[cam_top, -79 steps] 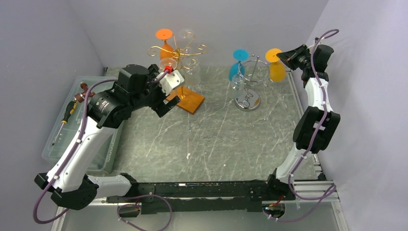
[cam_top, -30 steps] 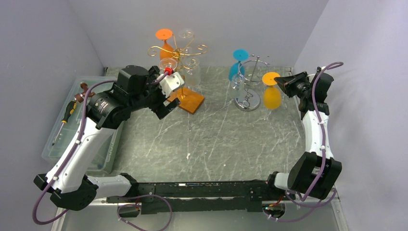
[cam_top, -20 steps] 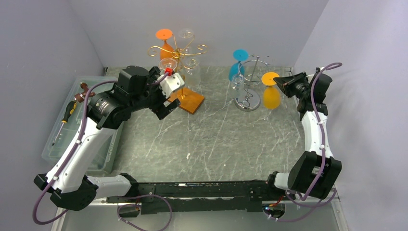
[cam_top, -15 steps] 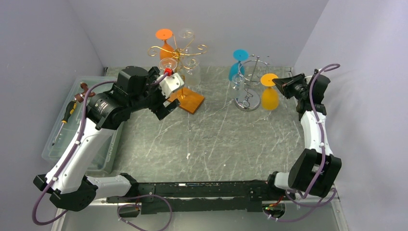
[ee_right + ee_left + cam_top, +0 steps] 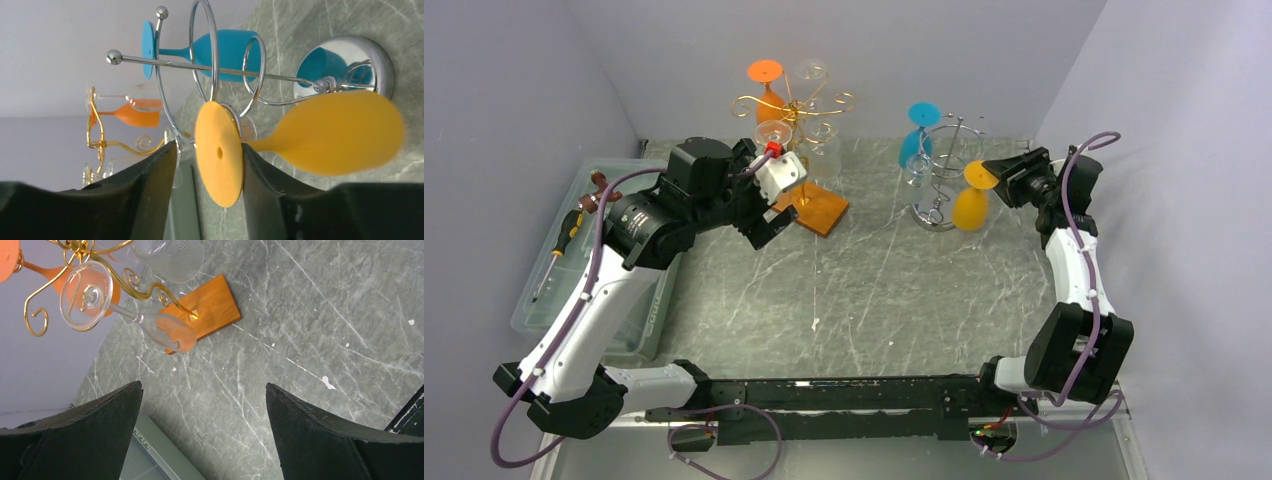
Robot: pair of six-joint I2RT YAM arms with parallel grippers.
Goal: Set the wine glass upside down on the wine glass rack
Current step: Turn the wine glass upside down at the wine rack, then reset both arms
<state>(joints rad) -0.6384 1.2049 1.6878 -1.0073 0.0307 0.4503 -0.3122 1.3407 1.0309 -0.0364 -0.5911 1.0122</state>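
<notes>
The yellow plastic wine glass (image 5: 330, 132) is being hung bowl-down and tilted on the chrome wire wine glass rack (image 5: 937, 213), with its stem seemingly being cradled by 1 of the rack's rings. The right gripper (image 5: 209, 150) is being held around the glass's round foot with its jaws spread and a gap showing on 1 side, so nothing is being pinched. The left gripper (image 5: 202, 390) is being held wide apart and empty near the gold wire rack with a wooden base (image 5: 210, 305). Placement is being judged nearly done, with only the right arm's withdrawal being left.
</notes>
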